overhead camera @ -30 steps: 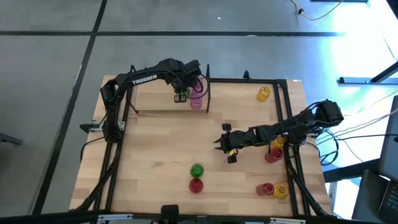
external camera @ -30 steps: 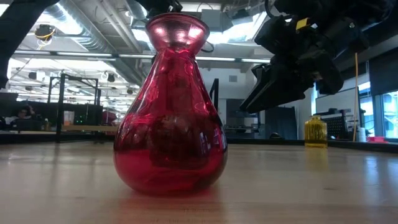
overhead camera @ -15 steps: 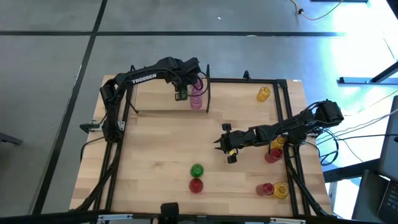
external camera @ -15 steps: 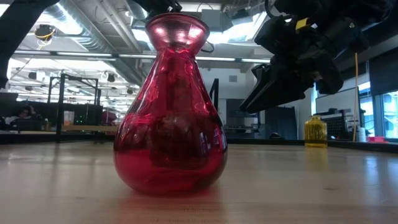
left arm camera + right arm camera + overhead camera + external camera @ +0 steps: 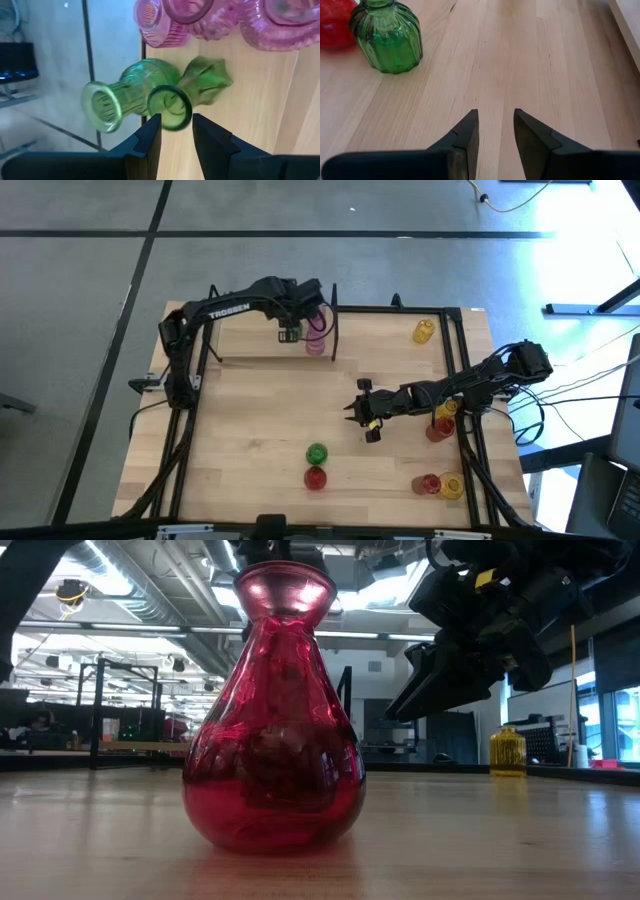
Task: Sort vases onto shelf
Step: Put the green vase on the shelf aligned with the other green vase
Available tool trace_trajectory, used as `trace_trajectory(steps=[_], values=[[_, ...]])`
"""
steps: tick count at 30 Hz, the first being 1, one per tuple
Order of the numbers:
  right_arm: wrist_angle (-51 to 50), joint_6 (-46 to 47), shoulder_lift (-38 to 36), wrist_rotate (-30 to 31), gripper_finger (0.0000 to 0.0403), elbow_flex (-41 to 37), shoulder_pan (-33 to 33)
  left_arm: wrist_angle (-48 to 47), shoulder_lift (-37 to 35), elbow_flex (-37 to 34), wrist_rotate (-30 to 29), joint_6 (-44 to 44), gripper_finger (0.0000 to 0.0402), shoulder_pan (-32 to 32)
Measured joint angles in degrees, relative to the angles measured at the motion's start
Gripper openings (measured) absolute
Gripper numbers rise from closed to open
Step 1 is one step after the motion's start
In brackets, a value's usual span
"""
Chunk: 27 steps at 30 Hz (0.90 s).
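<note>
My left gripper (image 5: 289, 332) hangs open over the shelf (image 5: 250, 342) at the far left. Just beyond its fingertips stands a green vase (image 5: 172, 106), mouth up, with a second green vase (image 5: 127, 92) next to it. Several pink vases (image 5: 210, 17) stand to the right of them by the black divider (image 5: 334, 330). My right gripper (image 5: 362, 416) hovers open and empty over the middle of the table. A green vase (image 5: 387, 40) and a red vase (image 5: 315, 477) stand on the table nearer the front edge.
A yellow vase (image 5: 423, 330) stands at the far right. A yellow (image 5: 446, 408) and a red vase (image 5: 437, 430) sit under my right arm, and a red (image 5: 428, 483) and a yellow one (image 5: 452, 485) at the near right. Black frame rods edge the table.
My left gripper has risen a little over the green vases on the shelf, and its wrist has turned slightly. The vases have stayed where they were.
</note>
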Motion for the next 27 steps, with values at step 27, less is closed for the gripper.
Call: trace_trajectory(steps=[27], values=[[0.37, -0.14, 0.01, 0.01, 0.0108, 0.0, -0.02, 6.69, -12.47, -5.8, 18.3, -22.63, 0.0104, -26.33]])
